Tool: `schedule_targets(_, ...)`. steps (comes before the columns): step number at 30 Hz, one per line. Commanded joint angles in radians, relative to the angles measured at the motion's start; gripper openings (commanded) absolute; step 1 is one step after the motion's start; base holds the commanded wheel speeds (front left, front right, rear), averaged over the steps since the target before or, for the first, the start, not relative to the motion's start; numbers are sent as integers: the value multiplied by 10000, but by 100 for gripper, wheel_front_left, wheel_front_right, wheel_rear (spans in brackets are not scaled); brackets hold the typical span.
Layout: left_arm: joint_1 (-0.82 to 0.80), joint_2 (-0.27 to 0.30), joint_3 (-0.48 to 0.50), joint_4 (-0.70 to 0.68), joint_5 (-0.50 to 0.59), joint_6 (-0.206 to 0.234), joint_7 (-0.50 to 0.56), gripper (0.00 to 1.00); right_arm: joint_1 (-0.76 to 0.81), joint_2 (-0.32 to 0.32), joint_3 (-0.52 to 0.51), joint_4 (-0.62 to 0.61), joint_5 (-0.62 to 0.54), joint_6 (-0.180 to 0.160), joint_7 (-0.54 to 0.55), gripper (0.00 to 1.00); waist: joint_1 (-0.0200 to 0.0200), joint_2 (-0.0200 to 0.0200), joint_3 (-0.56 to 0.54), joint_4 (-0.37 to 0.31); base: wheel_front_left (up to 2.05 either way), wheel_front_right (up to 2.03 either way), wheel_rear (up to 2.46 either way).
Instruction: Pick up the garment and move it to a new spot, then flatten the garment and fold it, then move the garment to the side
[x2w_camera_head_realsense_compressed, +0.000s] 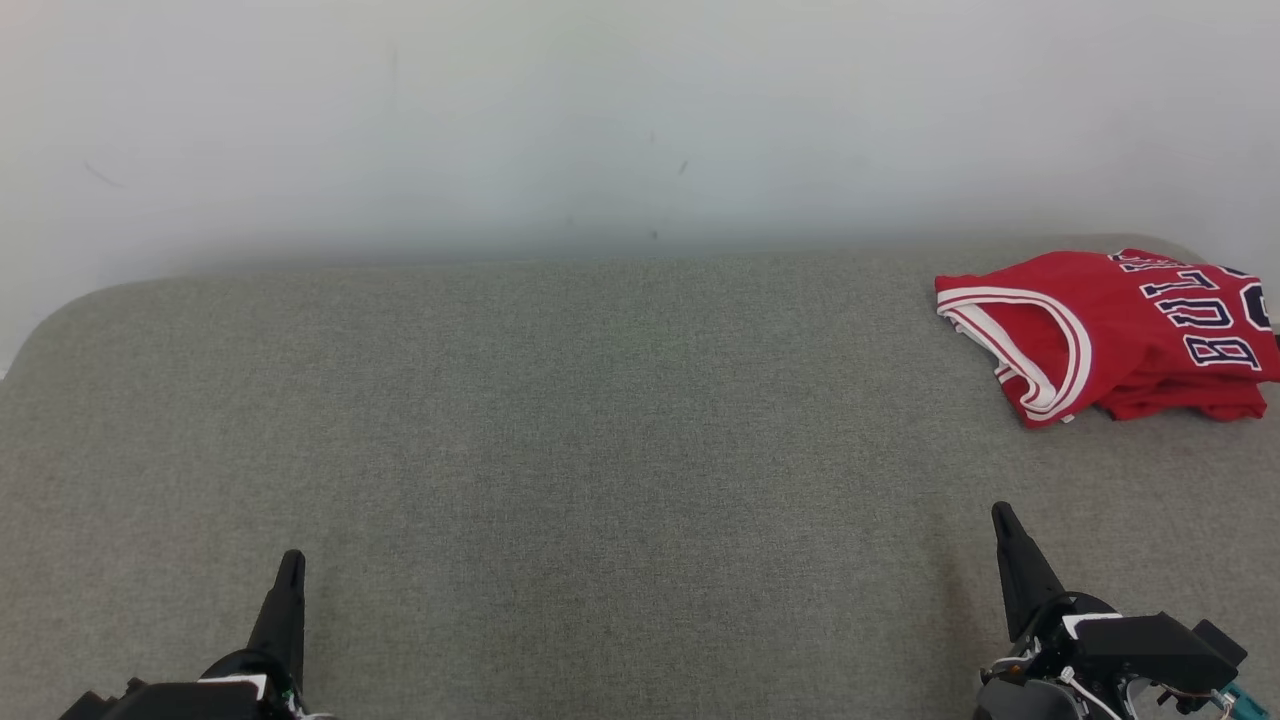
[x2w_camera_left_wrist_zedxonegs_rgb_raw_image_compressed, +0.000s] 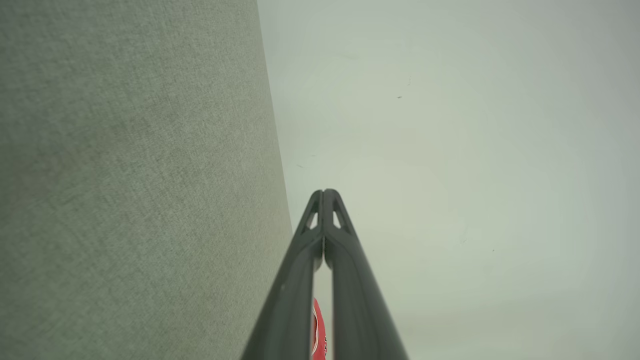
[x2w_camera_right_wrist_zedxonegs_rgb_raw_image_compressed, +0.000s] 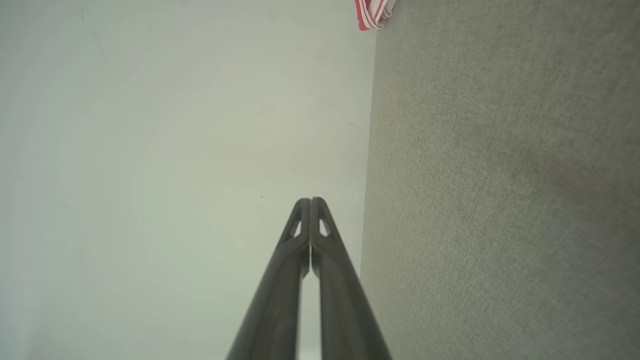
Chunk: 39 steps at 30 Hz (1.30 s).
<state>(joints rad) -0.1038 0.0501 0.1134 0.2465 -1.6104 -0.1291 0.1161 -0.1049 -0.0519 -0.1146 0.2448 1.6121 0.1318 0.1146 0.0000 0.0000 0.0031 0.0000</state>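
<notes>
Fingers on the left gripper and the right gripper are pressed tip to tip, holding nothing, low over the near edge of the grey fabric surface. The garment, a red jersey with white trim, lies folded at the far right corner, well apart from both. It looks light, limp and rather slick, so its stacked layers would likely slide apart if only the top one were pinched. A safer hold is probably the thick near folded edge, pinching through all layers, not the loose armhole trim.
</notes>
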Motion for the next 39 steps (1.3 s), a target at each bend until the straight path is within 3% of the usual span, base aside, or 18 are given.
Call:
schedule_targets(1, -110, -15, 32, -26, -44, -31, 3, 0, -70, 38, -10, -19, 14, -21, 31, 0, 0, 0, 0, 0, 0, 0, 0)
schedule_targets(39, -107, -14, 30, -27, -45, -31, 0, 0, -70, 38, -7, -18, 16, -21, 29, 0, 0, 0, 0, 0, 0, 0, 0)
